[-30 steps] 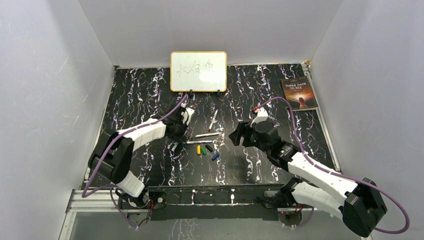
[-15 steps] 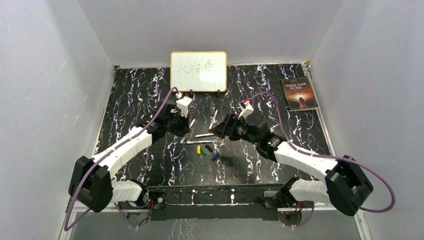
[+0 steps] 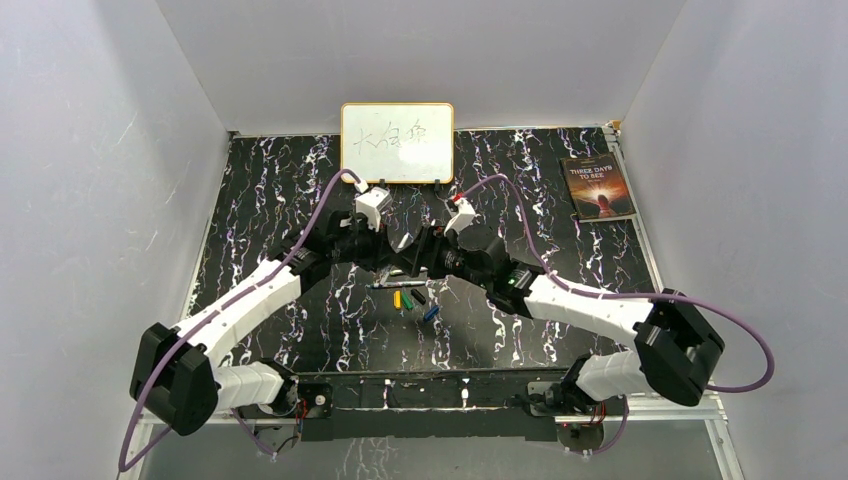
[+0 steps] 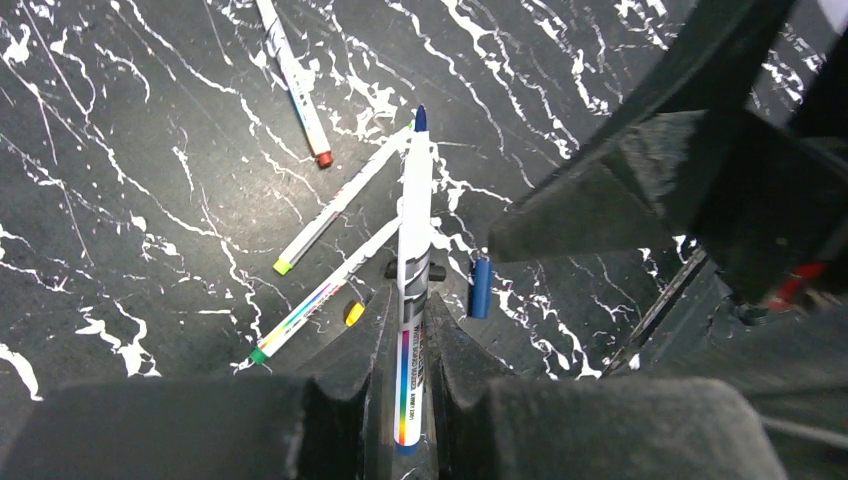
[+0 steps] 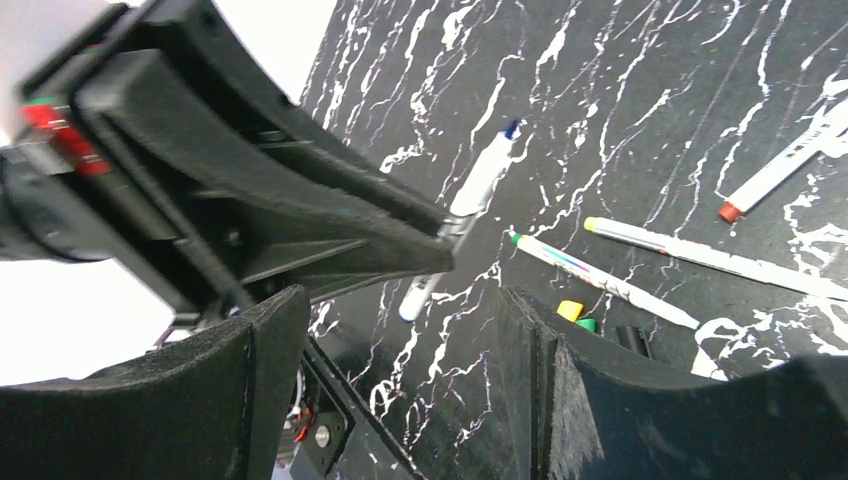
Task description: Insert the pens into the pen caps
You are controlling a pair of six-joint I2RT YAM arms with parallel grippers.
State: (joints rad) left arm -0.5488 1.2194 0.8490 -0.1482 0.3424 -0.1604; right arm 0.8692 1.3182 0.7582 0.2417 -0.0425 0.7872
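Observation:
My left gripper (image 4: 410, 292) is shut on a whitish pen (image 4: 414, 215) with a blue tip, held above the table and pointing away from the wrist. My right gripper (image 5: 400, 300) is open, facing the left gripper (image 5: 250, 200) and close to the held pen (image 5: 482, 180). Three more pens lie on the table: red-tipped (image 4: 293, 80), yellow-tipped (image 4: 340, 205) and green-tipped (image 4: 320, 295). The yellow cap (image 4: 354, 313) and blue cap (image 4: 481, 288) lie below; the black cap (image 5: 630, 338) and green cap (image 5: 587, 324) lie beside the yellow one (image 5: 570, 310).
A small whiteboard (image 3: 397, 142) with writing stands at the back of the black marbled table (image 3: 280, 200). A dark book (image 3: 598, 187) lies at the back right. White walls close in the left, right and back sides.
Both arms have swung toward the middle of the table. The left gripper has carried its pen up and rightward; the right gripper has moved left until it faces it.

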